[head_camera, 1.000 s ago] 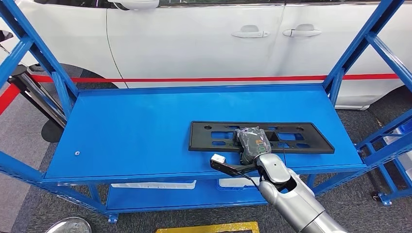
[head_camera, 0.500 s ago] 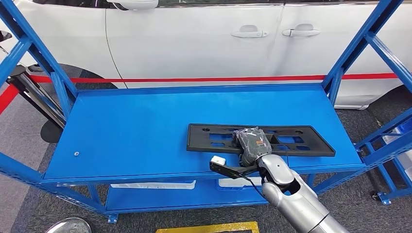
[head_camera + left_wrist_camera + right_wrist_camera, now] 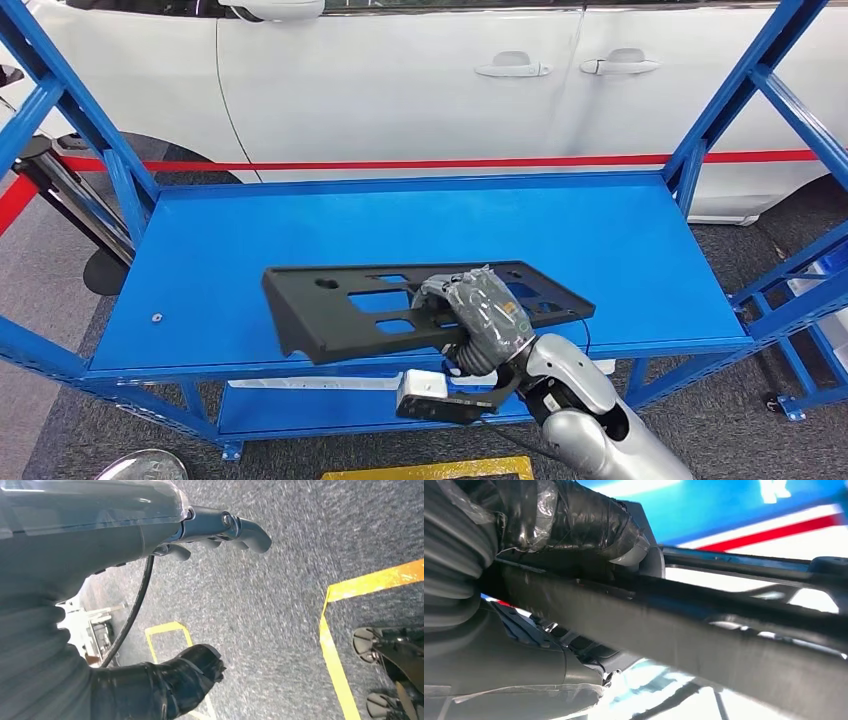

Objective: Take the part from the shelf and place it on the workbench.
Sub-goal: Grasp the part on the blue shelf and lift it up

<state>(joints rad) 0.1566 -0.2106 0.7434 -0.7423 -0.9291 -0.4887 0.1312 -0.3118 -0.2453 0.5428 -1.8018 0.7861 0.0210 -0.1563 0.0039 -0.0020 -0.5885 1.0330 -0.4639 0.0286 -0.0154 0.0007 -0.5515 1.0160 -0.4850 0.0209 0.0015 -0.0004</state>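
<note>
The part is a long flat black plastic frame (image 3: 340,310) with rectangular cut-outs. My right hand (image 3: 478,318) grips it near its middle and holds it lifted and tilted above the front of the blue shelf (image 3: 250,250), its left end reaching toward me. In the right wrist view the black frame (image 3: 724,645) crosses close in front of the camera, with my right hand (image 3: 574,525) clamped over its edge. My left hand (image 3: 200,600) hangs over grey carpet, holding nothing, its dark fingers (image 3: 235,527) stretched out and apart from the thumb.
Blue uprights (image 3: 60,110) and diagonal braces (image 3: 740,90) flank the shelf. A white car (image 3: 420,70) and a red barrier tape (image 3: 400,163) stand behind it. A lower shelf level (image 3: 330,400) holds white bins. Yellow floor tape (image 3: 335,645) marks the carpet.
The black frame lay flat on the shelf at the right; my right hand has lifted it off, swung it left and toward me, and tilted it.
</note>
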